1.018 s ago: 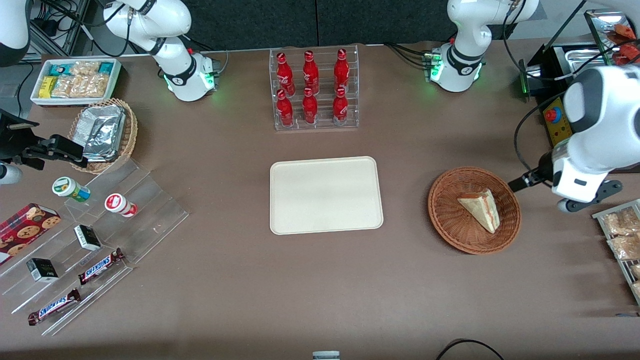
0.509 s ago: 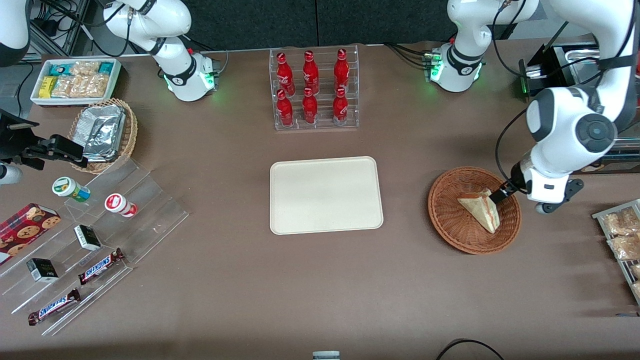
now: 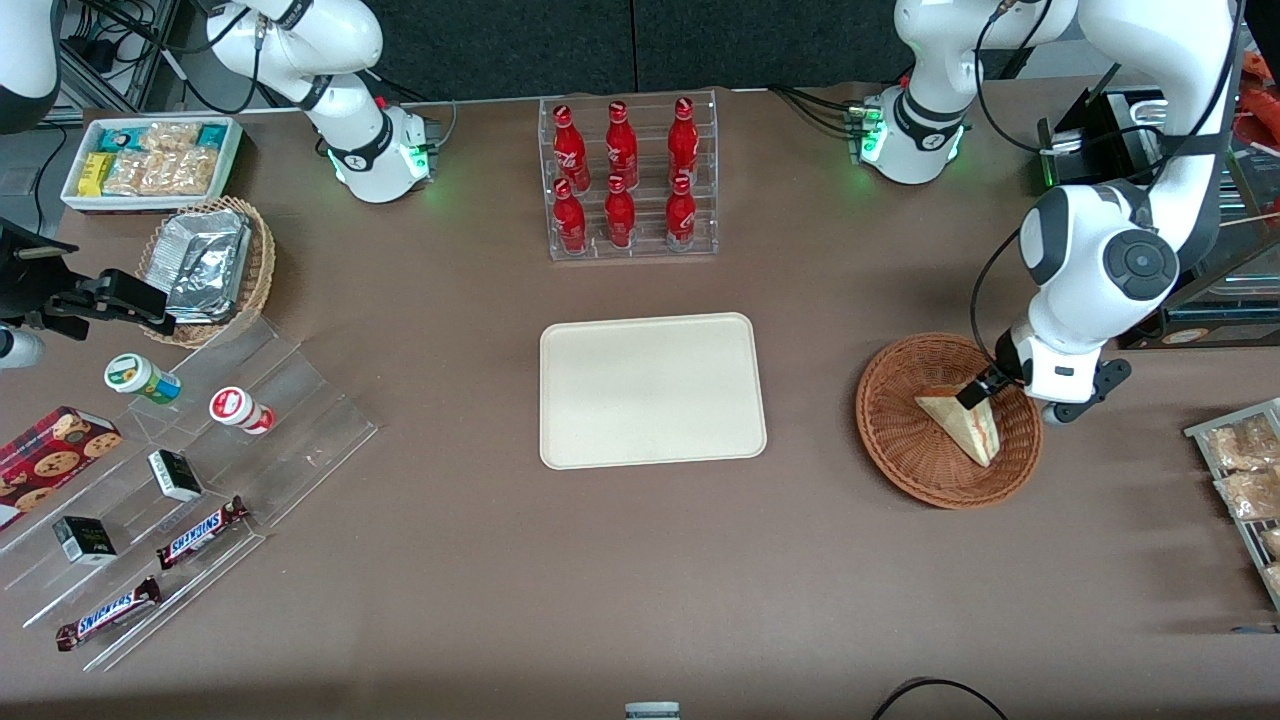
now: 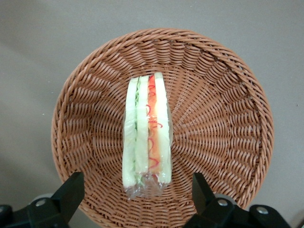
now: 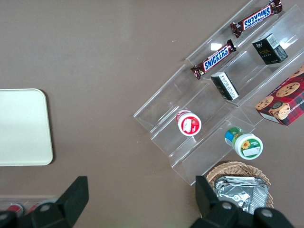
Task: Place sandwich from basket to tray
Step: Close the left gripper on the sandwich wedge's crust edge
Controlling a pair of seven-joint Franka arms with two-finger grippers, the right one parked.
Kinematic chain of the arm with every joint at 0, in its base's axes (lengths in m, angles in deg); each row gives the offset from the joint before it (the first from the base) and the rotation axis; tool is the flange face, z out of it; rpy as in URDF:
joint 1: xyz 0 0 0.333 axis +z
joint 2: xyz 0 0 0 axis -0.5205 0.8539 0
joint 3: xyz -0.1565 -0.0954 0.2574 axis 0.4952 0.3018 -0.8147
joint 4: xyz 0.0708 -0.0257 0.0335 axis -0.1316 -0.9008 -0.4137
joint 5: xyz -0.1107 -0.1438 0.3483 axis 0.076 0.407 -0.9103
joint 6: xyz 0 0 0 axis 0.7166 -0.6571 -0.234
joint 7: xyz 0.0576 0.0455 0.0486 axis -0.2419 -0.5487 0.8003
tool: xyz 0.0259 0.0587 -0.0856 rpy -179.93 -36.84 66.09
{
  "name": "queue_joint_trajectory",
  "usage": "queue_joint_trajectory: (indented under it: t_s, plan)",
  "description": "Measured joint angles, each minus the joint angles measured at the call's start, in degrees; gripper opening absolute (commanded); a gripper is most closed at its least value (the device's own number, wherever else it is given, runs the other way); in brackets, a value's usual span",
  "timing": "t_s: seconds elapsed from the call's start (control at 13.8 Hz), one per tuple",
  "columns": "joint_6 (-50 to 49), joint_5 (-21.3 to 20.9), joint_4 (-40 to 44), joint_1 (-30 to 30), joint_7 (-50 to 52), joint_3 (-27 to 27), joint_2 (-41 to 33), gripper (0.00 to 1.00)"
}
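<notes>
The sandwich (image 3: 962,421), a wrapped triangular wedge with red and cream layers, lies in the round reddish-brown wicker basket (image 3: 900,440) toward the working arm's end of the table. It also shows in the left wrist view (image 4: 146,130), on its edge in the basket (image 4: 223,123). My left gripper (image 3: 975,390) hangs over the basket, open, its fingers (image 4: 71,190) wide on both sides of the sandwich's end and above it. The cream tray (image 3: 652,390) lies mid-table, bare.
A clear rack of red bottles (image 3: 625,178) stands farther from the front camera than the tray. A metal rack of snack bags (image 3: 1245,480) sits beside the basket at the table's edge. Acrylic steps with candy bars (image 3: 200,530) and a tan foil-pack basket (image 3: 210,265) lie toward the parked arm's end.
My left gripper has swung in from beside the basket to over it and come down over the sandwich's end. The sandwich and basket have not moved.
</notes>
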Motion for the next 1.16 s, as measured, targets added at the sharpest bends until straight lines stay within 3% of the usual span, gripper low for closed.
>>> queue_joint_trajectory:
  t_s: [0.58,0.65,0.8,0.87,1.16]
  plan:
    - [5.2,0.0,-0.2,-0.1,0.1,0.2,4.6,1.00]
    - [5.4,0.0,-0.2,-0.2,0.1,0.3,5.2,0.86]
    - [5.6,0.0,-0.2,-0.5,0.1,0.4,6.0,0.15]
    - [5.6,0.0,-0.2,-0.7,0.1,0.4,6.2,0.00]
    - [5.6,-0.1,-0.2,-1.3,-0.1,0.4,6.4,0.00]
